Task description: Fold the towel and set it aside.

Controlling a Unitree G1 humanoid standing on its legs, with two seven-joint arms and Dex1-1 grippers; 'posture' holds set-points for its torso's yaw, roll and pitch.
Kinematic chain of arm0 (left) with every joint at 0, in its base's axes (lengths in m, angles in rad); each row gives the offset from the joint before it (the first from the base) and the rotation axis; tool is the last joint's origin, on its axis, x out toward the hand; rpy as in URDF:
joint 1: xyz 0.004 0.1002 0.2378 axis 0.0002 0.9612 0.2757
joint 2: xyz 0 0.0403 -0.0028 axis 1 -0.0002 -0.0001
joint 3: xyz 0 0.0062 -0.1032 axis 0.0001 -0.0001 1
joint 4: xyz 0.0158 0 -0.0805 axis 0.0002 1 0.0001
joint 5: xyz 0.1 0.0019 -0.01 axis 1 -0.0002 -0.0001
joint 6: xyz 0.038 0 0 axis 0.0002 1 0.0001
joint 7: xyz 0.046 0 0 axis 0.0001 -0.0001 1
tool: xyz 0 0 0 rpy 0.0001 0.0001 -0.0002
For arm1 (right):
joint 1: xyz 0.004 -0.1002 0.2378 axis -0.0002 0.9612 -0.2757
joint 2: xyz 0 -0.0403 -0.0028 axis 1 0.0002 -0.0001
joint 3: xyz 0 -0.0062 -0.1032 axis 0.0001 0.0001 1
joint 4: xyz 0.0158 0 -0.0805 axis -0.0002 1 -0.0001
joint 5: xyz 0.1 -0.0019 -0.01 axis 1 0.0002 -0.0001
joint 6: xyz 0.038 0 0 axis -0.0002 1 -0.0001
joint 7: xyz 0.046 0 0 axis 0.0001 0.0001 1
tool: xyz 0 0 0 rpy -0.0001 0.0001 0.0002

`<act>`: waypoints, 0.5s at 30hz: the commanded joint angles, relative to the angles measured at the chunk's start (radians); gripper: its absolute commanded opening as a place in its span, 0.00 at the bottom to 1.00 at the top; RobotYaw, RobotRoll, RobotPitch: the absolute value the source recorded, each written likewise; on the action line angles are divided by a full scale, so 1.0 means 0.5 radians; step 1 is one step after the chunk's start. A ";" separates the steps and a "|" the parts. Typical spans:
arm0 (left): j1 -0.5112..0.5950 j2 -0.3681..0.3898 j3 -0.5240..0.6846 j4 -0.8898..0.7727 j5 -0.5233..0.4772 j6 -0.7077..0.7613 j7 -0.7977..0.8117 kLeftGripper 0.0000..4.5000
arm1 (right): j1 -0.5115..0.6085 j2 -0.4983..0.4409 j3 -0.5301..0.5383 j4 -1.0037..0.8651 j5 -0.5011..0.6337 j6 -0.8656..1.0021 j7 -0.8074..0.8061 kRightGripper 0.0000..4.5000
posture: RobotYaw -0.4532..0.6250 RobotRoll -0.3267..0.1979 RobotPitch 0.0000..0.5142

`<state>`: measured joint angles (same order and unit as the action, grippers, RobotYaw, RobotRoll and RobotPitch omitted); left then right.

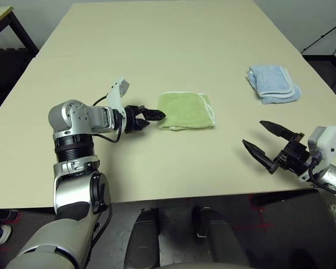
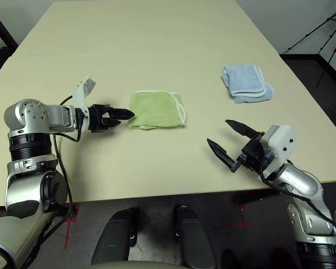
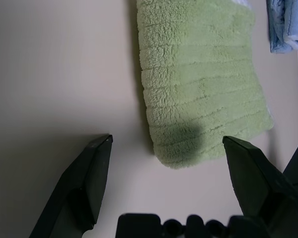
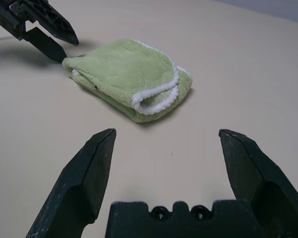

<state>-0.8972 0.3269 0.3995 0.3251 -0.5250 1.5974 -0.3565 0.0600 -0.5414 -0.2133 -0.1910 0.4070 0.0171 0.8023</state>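
While both grippers' fingers (image 4: 92,173) stand wide, bare table (image 1: 117,50) stretches beyond the green towel (image 1: 185,111).

Green towel (image 1: 185,110) looking like fuzzy, ribbed terry cloth w/ ropey white edging; blue towel (image 1: 273,84) showing soft, matt cloth too. Tabletop (image 1: 123,67) looking smooth, matt; arms (image 1: 73,190) showing smooth, satiny metal-like finish; gripper fingers (image 4: 89,173) looking like dark plastic.

Small pale blue towel (image 1: 273,84), folded, on the cream table (image 1: 157,50); black tripod legs (image 2: 329,40) beyond the table's edge
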 commanded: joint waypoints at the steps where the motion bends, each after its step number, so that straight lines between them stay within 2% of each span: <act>1: -0.013 -0.052 0.012 0.055 0.004 0.034 0.058 1.00 | 0.033 -0.023 -0.055 -0.029 0.021 0.004 -0.017 1.00 | 0.45 0.62 0.35; 15: -0.073 -0.300 0.027 0.088 0.041 -0.005 0.126 1.00 | 0.081 -0.029 -0.073 -0.114 0.034 0.054 -0.054 1.00 | 0.42 0.62 0.38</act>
<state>-0.9299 0.1874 0.4252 0.3363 -0.5126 1.5907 -0.2985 0.0877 -0.5442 -0.2342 -0.2335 0.4173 0.0352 0.7800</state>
